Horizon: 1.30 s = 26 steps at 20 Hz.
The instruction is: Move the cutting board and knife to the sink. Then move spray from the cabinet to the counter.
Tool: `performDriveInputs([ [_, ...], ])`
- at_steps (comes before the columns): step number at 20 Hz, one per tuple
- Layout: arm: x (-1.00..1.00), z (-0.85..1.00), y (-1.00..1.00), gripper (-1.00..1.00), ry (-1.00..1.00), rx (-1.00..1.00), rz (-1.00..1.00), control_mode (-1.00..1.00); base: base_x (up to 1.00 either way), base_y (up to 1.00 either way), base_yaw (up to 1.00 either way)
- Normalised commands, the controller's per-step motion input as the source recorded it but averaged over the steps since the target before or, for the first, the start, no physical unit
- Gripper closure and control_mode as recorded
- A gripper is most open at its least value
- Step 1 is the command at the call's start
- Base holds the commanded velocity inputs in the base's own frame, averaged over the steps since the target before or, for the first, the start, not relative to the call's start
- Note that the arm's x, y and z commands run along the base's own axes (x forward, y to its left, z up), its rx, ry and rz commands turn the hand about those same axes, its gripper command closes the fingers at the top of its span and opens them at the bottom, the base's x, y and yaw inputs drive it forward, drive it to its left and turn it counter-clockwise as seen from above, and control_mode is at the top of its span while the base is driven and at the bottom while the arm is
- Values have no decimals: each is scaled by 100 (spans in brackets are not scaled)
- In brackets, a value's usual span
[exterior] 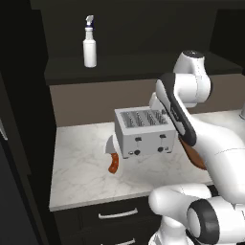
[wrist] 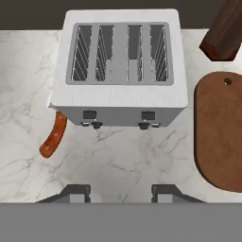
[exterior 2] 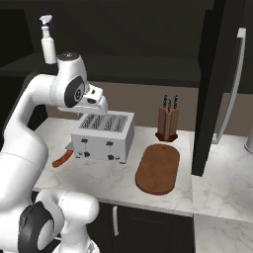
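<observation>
In the hand view, the silver four-slot toaster (wrist: pixel 120 66) hides most of the orange-handled knife's (wrist: pixel 53 136) pale blade; only the curved handle and a sliver of blade show at the toaster's left end. Right of the toaster, the reddish-brown wooden cutting board (wrist: pixel 218 130) is cut off by the hand view's right edge, and in the left base view the white arm covers nearly all of it. The brown wooden knife block (wrist: pixel 224 33) beyond the board is cropped at the top.
</observation>
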Motion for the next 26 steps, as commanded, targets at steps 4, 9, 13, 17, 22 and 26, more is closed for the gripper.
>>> performDriveInputs([
  [4,-7,-3,-4,-100,0,0,0,-100,0,0,0],
  [9,-29,-12,-23,-100,-15,1,0,-100,0,0,0],
  [13,-41,-16,-29,-100,-27,2,0,-100,0,0,0],
  [17,-36,-17,-35,-100,-23,3,0,-100,0,0,0],
  [22,-18,-19,-46,-100,-7,7,0,-100,0,0,0],
  [26,-1,-20,-50,-100,0,3,0,-100,0,0,0],
])
